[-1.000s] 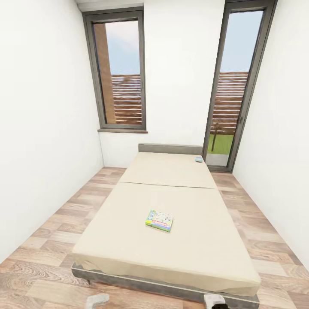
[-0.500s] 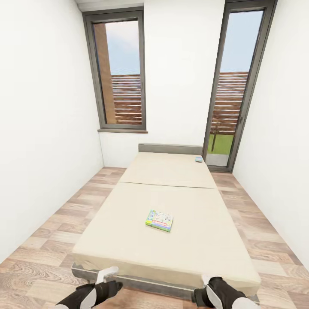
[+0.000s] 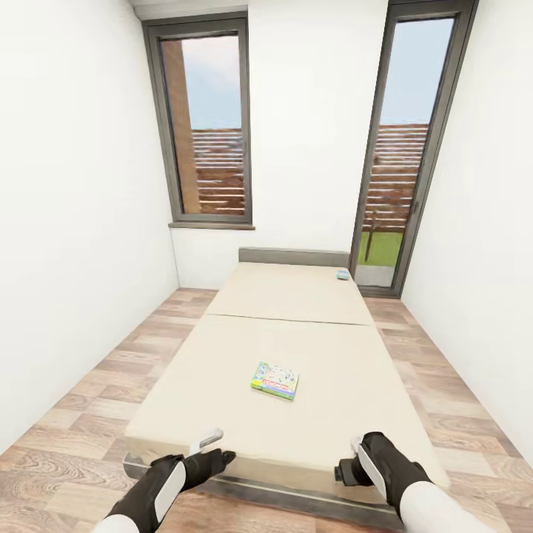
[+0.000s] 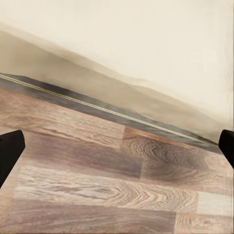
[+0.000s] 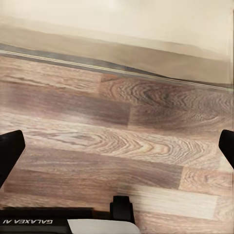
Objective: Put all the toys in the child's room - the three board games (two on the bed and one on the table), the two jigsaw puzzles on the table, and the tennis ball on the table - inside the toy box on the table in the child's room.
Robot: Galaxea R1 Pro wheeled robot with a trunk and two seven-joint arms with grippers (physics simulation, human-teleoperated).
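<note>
A green-edged board game (image 3: 275, 380) lies flat on the beige mattress of the bed (image 3: 222, 414), near its middle. A second small bluish board game (image 3: 343, 275) rests far off by the grey headboard. My left gripper (image 3: 214, 451) hovers open over the bed's foot edge at the left. My right gripper (image 3: 348, 460) is open at the right of that edge. In the left wrist view the left gripper (image 4: 117, 151) has its fingertips (image 4: 9, 148) wide apart over the wood floor and bed frame. The right gripper (image 5: 117, 153) is spread the same way. The table, toy box, jigsaw puzzles and tennis ball are out of view.
White walls close in on both sides, with strips of wood-plank floor (image 3: 89, 392) beside the bed. Two tall dark-framed windows (image 3: 207, 126) stand behind the headboard. The dark bed frame (image 4: 97, 107) runs along the floor just ahead of the grippers.
Both arms have risen from the bottom edge of the head view and reached forward to the bed's foot. The board games and the camera have not moved.
</note>
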